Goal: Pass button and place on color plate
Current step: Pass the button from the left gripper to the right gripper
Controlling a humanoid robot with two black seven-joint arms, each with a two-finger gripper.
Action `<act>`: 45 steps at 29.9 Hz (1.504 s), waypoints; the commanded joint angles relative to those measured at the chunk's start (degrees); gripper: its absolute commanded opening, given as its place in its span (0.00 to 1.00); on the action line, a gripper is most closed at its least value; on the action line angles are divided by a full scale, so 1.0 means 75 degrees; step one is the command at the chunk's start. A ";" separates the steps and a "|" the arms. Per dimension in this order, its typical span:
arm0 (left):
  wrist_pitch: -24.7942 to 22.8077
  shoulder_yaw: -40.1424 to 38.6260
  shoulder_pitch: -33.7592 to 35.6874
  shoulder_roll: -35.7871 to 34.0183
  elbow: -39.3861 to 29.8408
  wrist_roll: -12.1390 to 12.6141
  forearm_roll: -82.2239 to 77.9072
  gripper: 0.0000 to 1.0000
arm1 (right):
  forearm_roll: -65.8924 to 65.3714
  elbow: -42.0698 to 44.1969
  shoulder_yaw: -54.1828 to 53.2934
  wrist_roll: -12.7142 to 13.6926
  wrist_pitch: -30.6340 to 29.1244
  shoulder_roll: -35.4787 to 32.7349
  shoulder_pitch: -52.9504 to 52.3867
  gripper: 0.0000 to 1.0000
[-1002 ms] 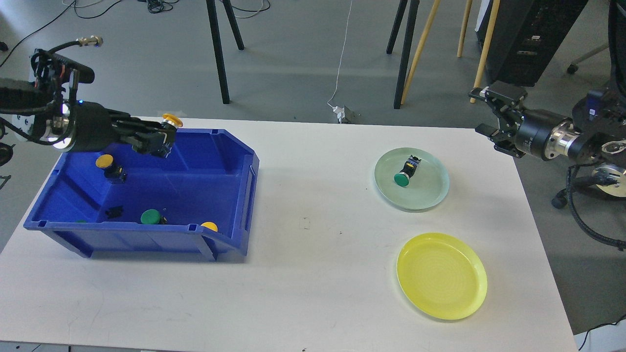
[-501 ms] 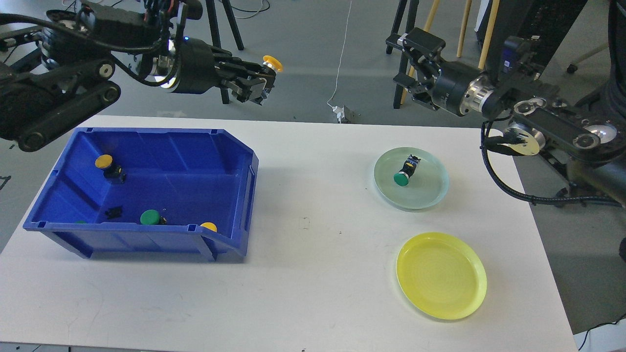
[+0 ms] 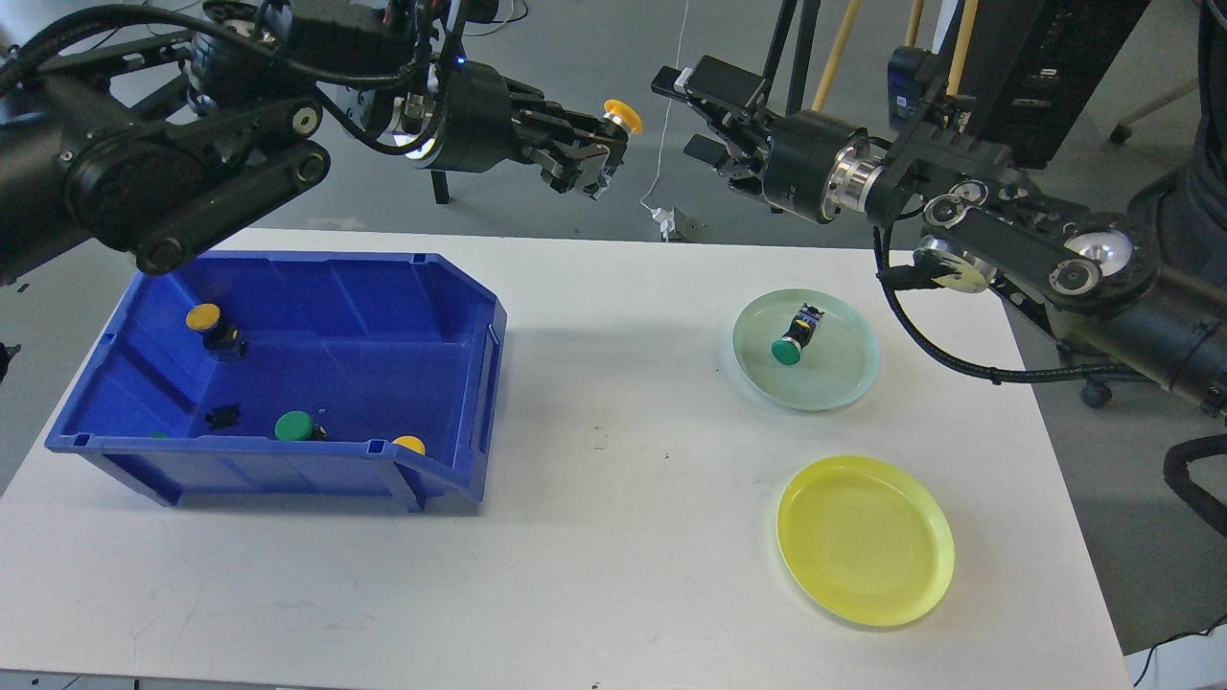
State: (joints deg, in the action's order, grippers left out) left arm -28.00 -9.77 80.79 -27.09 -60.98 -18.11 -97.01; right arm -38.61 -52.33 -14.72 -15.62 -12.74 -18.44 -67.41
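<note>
My left gripper (image 3: 602, 153) is shut on a yellow button (image 3: 623, 115) and holds it high above the table's far edge. My right gripper (image 3: 682, 113) is open, facing the button from the right with a small gap between them. A green button (image 3: 792, 345) lies on the pale green plate (image 3: 844, 379). The yellow plate (image 3: 865, 540) at the front right holds nothing. The blue bin (image 3: 288, 379) at the left holds two yellow buttons (image 3: 207, 321) (image 3: 410, 444) and a green button (image 3: 295, 425).
The white table (image 3: 613, 498) bears the bin and both plates. Tripod legs (image 3: 427, 96), wooden poles and a white cable (image 3: 666, 144) stand on the floor behind the table. A black cabinet (image 3: 1045, 57) is at the back right.
My left gripper has lifted the yellow button out of the bin and carried it up and to the right. My right arm has swung left towards it, its jaws open.
</note>
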 commanded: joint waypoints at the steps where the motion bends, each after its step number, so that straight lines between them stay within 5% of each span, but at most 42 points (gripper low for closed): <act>1: 0.0000 0.0001 0.0114 0.0072 0.0162 0.0000 0.0172 0.16 | -0.0055 -0.0053 0.0018 -0.0004 -0.0001 0.0149 -0.0036 0.98; 26: 0.0000 0.0037 0.0220 0.0178 0.0338 -0.0012 0.0782 0.16 | -0.0044 0.0029 0.0029 -0.0039 0.0292 0.0243 -0.0118 0.85; 45: 0.0000 0.0095 0.0196 0.0155 0.0338 -0.0035 0.0782 0.17 | -0.0009 0.0029 0.0018 -0.0039 0.0257 0.0267 -0.0235 0.55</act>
State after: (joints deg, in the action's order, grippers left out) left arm -28.00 -9.29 82.36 -25.91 -58.45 -18.36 -91.06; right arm -38.68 -52.13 -14.57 -15.91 -10.77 -16.36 -68.66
